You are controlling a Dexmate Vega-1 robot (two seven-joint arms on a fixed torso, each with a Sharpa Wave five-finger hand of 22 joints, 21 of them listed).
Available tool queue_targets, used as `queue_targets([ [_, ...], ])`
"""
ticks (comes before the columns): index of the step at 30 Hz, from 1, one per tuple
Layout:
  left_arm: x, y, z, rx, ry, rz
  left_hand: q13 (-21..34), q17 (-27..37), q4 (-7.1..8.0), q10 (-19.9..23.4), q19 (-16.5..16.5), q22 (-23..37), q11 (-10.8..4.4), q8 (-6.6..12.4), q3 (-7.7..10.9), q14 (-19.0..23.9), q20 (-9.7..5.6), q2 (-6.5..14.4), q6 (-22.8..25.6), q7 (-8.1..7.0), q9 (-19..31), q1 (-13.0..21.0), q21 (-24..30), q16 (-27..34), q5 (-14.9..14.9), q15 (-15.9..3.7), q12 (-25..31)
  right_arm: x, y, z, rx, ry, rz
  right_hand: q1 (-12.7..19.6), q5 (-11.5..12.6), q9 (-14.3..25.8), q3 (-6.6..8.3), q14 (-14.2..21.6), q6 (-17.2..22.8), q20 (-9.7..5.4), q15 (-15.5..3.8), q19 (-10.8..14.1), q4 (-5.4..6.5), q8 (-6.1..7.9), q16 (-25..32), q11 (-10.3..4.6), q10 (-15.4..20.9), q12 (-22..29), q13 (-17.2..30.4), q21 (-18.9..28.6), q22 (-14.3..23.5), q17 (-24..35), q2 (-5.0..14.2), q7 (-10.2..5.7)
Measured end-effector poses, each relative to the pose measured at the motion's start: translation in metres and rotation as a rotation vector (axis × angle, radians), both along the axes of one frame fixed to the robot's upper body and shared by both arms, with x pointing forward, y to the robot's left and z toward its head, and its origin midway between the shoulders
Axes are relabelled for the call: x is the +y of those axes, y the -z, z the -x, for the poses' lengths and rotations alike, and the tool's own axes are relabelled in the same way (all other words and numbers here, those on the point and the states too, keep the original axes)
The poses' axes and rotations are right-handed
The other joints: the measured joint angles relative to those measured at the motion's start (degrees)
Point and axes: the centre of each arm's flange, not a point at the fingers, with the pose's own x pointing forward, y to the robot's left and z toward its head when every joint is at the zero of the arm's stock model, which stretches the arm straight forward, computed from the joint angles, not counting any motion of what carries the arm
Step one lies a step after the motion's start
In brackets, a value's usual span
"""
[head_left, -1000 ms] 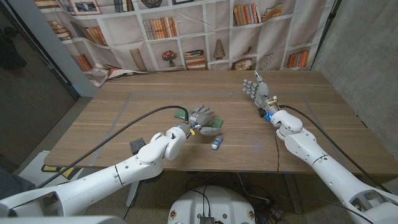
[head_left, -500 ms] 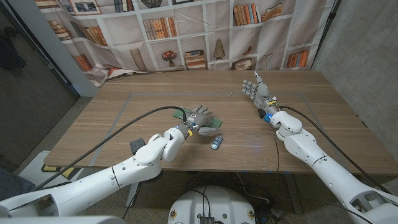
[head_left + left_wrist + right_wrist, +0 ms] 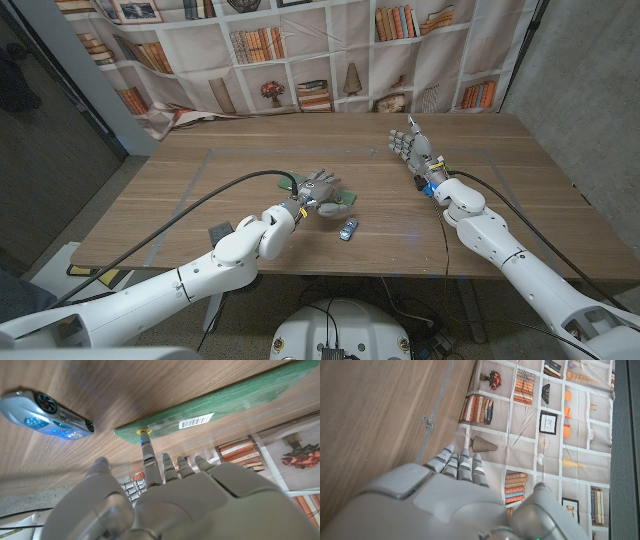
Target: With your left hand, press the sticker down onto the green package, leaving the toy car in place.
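My left hand lies over the green package near the table's middle, fingers spread and holding nothing. In the left wrist view one fingertip touches a small yellow sticker at the corner of the green package, which carries a white barcode label. The blue and silver toy car sits on the wood just in front of the package, apart from the hand; it is also the toy car in the left wrist view. My right hand stands open at the far right, fingers up.
A black cable runs along my left arm over the table. A taped rectangle outline marks the wooden tabletop. A bookshelf-print curtain hangs behind the far edge.
My left hand has edged slightly to the left over the package. The car, the package and my right hand have stayed put.
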Motion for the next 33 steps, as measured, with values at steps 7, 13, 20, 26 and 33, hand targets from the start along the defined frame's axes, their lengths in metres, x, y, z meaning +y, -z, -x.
queue_targets([
  [7,0.000,0.001,0.003,0.000,0.006,0.003,0.00,0.00,0.00,0.08,0.00,0.00,0.08,0.00,0.00,0.00,0.00,0.17,0.00,0.00,0.00,0.17,0.00,0.00,-0.33,0.00,0.00,0.000,0.001,0.000,0.003,0.000,0.000,0.00,0.00,0.00,0.00,0.00,0.31,0.00,0.00,0.00,0.00,0.00,0.00,0.00,0.00,0.00,0.00,0.01,0.00,0.00,0.00,-0.31],
  [13,0.000,0.002,0.006,-0.002,0.014,0.011,0.00,0.00,-0.18,0.25,0.00,0.00,-0.08,0.00,0.18,0.54,0.00,0.24,0.00,0.00,0.00,0.23,0.00,0.00,-0.32,0.09,0.35,0.000,0.002,-0.001,0.006,0.001,0.000,0.00,0.00,0.00,0.00,0.00,0.31,0.00,0.00,0.00,0.00,0.00,0.00,0.00,0.00,0.00,0.00,0.01,0.00,0.00,0.00,-0.31],
  [20,0.001,0.003,0.008,-0.006,0.013,0.016,0.00,0.00,-0.24,1.00,0.00,0.00,-0.23,0.00,0.24,0.84,0.00,0.32,0.94,0.51,0.00,0.35,0.00,0.08,-0.32,-0.21,0.46,0.001,0.001,0.001,0.005,-0.001,0.004,0.30,0.00,0.00,0.00,0.01,0.31,0.00,-0.01,0.00,0.00,0.00,0.00,0.00,0.00,0.00,0.00,-0.23,0.00,0.00,0.30,-0.31],
  [26,0.003,0.002,0.010,-0.013,0.002,0.016,0.00,0.00,-0.49,0.99,0.00,0.00,-0.23,0.00,-0.01,0.84,0.00,-0.16,0.94,0.51,-0.01,1.06,0.00,0.08,-0.32,-0.21,0.46,0.001,0.000,0.002,0.004,-0.001,0.007,0.30,0.00,0.00,0.00,0.01,0.30,0.00,-0.01,-0.01,0.00,0.00,0.00,0.00,0.00,0.00,0.00,-0.23,0.00,0.00,0.30,-0.31],
  [33,0.004,0.002,0.011,-0.022,-0.005,0.015,0.00,0.01,-0.73,0.99,0.00,0.00,-0.23,0.00,0.24,1.15,0.00,-0.16,1.25,0.20,-0.01,1.06,0.00,0.08,-0.32,0.10,0.46,0.001,0.000,0.003,0.005,-0.001,0.011,0.30,0.00,0.00,0.00,0.04,0.30,0.00,-0.04,-0.01,0.00,0.00,0.00,0.00,-0.01,0.00,0.00,-0.23,0.00,0.00,0.30,-0.31],
])
